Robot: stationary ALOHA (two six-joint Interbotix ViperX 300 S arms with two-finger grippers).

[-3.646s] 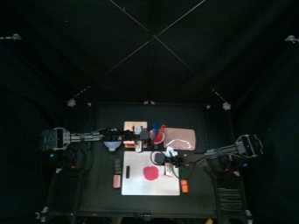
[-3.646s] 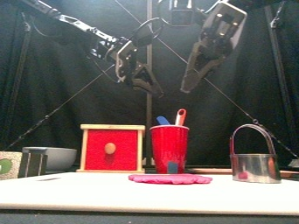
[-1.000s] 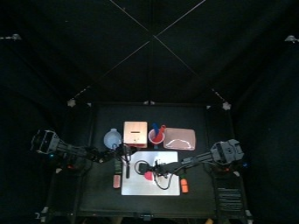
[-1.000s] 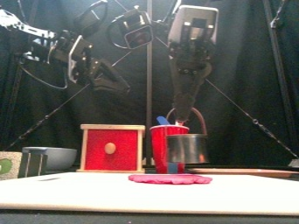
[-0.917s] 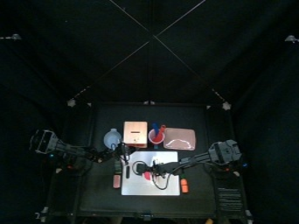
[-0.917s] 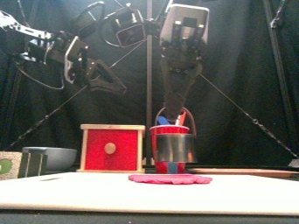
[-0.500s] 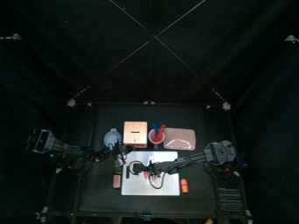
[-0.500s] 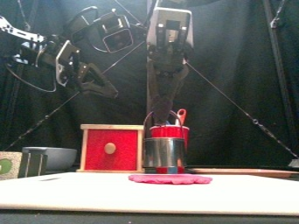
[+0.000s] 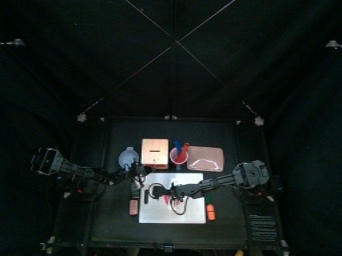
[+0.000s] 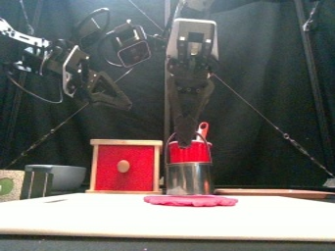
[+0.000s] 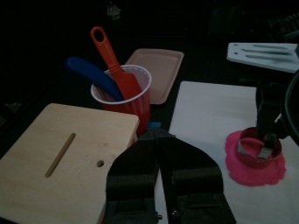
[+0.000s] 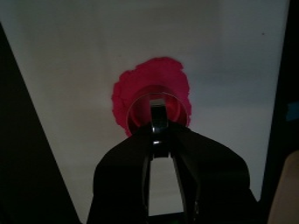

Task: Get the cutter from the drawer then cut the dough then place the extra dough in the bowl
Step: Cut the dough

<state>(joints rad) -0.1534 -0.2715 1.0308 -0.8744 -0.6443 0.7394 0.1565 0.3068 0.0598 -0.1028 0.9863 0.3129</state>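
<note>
White board [image 11: 211, 105] on black table [image 9: 107, 225], pink dough [image 10: 191, 200] under cutter [image 10: 191, 177] clamped by right gripper [image 12: 158, 129]; left gripper [image 11: 156, 144] clenched, empty.

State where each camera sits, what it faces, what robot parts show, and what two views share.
Top view: high above, looking down on the table; both arms show.
Front view: table's front edge, looking level at the cutter and dough; both arms above.
Left wrist view: on the left arm, facing the wooden box and red cup; left gripper shows.
Right wrist view: on the right arm, looking down on the dough; right gripper shows.
Shared: both wrist views show the dough on the white cutting board.
</note>
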